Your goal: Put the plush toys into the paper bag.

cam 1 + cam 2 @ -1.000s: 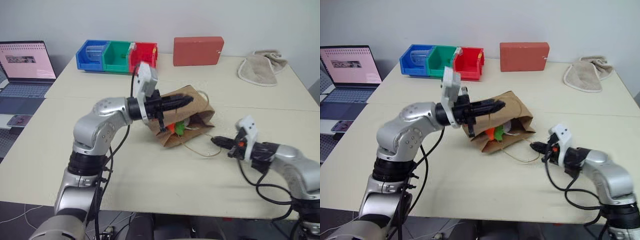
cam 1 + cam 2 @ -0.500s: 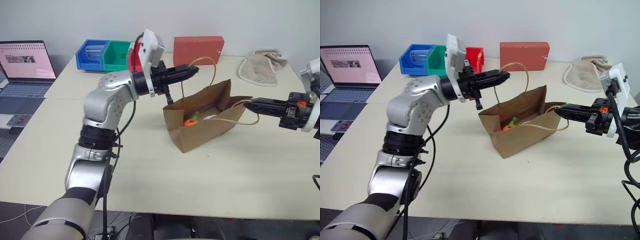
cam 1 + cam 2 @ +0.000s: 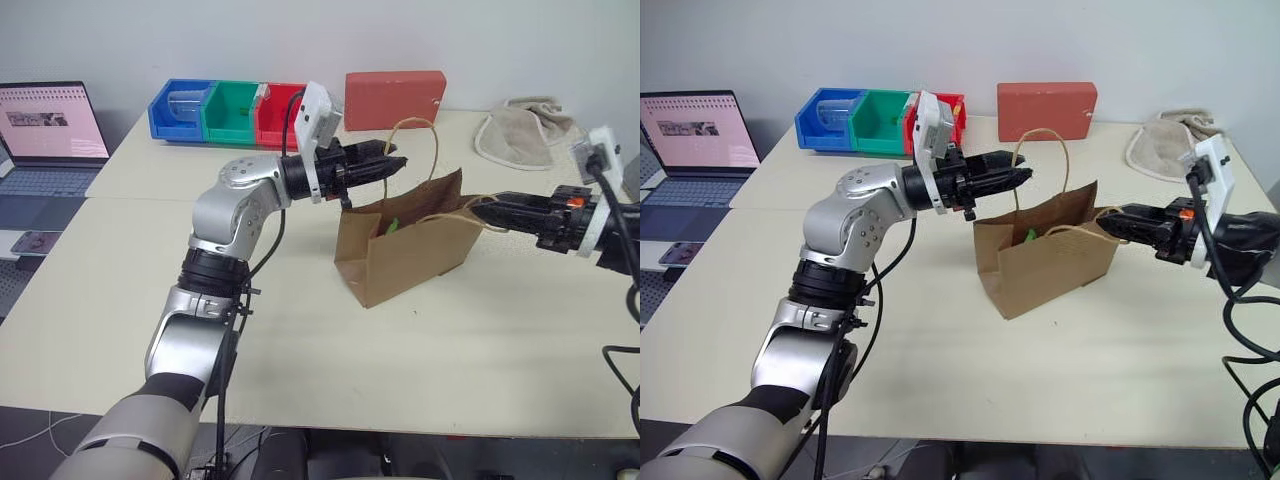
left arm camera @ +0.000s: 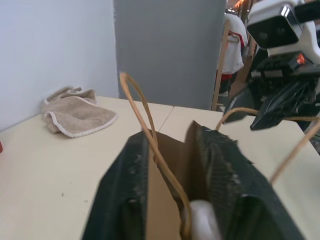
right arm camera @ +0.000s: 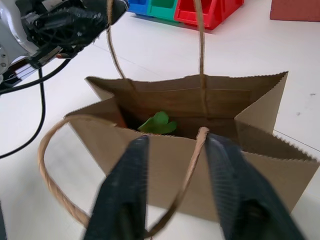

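Pale tabletop (image 3: 300,330) carried the paper bag (image 3: 405,250) upright, the carrot's green leaves (image 5: 157,122) showing inside. We had our left claw (image 3: 395,162) and right claw (image 3: 480,210) spread, a twine handle running between each pair of fingers. Withdrawing slowly would avoid snagging the loops. A second earlier the bag lay on its side with both claws pressed together.

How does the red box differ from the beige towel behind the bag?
The red rectangular box is stiff with straight edges; the beige cloth towel is soft and crumpled. The box stands on its long edge; the towel lies in a low heap. Both rest at the far edge of the table.
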Robot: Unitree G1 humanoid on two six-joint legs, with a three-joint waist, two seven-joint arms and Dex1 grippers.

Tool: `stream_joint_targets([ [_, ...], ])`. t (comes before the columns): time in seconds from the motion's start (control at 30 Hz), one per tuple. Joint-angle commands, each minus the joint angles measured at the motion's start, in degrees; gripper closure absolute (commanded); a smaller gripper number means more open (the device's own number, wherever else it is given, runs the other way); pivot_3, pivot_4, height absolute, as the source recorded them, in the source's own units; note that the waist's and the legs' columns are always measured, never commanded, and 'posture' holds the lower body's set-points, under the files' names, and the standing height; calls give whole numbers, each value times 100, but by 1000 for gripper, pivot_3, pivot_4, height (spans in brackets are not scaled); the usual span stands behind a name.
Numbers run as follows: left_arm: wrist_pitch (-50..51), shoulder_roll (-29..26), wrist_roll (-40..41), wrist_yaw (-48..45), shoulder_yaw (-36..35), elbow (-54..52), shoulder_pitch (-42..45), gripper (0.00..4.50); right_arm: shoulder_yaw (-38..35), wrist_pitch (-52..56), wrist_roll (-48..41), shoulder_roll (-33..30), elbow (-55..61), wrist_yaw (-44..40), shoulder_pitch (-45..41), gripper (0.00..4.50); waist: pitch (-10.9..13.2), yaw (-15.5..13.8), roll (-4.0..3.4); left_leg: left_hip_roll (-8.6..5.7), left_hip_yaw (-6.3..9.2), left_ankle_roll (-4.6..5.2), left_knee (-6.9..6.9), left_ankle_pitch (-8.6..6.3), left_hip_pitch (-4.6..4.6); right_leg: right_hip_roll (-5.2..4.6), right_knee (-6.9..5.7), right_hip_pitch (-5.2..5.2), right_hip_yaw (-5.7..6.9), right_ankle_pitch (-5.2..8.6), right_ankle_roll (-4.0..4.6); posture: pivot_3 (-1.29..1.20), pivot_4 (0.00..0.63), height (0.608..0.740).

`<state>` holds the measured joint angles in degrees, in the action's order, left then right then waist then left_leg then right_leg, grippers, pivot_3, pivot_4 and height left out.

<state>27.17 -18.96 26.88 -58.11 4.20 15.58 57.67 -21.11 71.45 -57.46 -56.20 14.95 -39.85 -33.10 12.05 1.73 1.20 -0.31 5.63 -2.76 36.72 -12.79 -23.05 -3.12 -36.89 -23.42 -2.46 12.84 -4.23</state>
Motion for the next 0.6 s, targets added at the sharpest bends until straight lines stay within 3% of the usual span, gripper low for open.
stream_joint_targets([
  [0.03,53,-114,55,-37,-128,-355,-10,1679,-379,-351,-51,-507,-36,-667,-60,1326,1,0,-1,0,-1,0,0,0,0,0,0,0,-1,0,0,0,150,740],
  [0.13,132,-249,51,78,-216,-557,-262,734,-564,-703,192,-1051,-301,-1210,75,255,1,1,-2,0,-4,0,0,0,1,-1,1,0,-3,0,0,0,150,740],
  [0.2,64,-291,-18,269,-299,-612,-373,99,-516,-1269,672,-1347,-308,-1539,372,0,1,-1,-2,1,-3,0,0,0,2,-1,1,0,-1,0,0,0,150,740],
  [0.27,102,-424,-36,210,-292,-690,-498,43,-586,-1531,732,-1377,-406,-1730,441,0,1,19,-1,3,-4,0,0,0,3,0,1,0,-1,1,-1,0,150,740],
  [0.43,396,-1022,214,-110,-438,-1218,-1035,43,-695,-3141,1907,-1559,-321,-2388,1376,0,1,36,-3,5,-19,-1,-4,0,9,0,-1,-2,-10,-1,-4,0,150,740],
  [0.6,913,-1321,939,-430,-647,-2217,-2081,43,-974,-2920,1468,-1251,780,-2617,2221,0,1,10,-3,6,-15,-1,-6,0,6,-1,-3,-4,-9,1,-3,0,150,740],
])
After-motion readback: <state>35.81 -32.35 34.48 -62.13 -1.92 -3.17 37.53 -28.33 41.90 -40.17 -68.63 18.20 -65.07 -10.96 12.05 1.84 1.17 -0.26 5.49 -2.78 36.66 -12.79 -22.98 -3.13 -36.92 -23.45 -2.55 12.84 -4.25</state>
